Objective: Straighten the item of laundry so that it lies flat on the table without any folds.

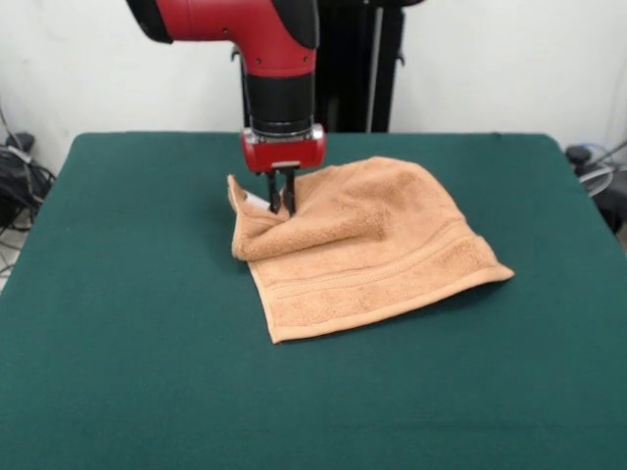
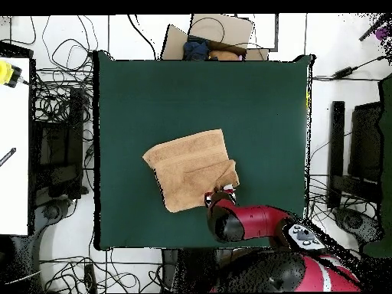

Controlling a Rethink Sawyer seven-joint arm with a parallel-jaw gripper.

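Dark green table (image 1: 118, 323) before a white wall is occupied by a folded towel (image 1: 382, 259), pinched by the closed gripper (image 1: 282, 206).

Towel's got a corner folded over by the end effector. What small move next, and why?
Probably pull that folded corner outward, away from the towel's middle. The end effector sits closed at the flap, which lies doubled over; the rest doesn't look all flat on the table.

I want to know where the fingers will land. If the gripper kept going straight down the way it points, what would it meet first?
Most likely the folded-over towel corner: the gripper points straight down onto it, perhaps already touching.
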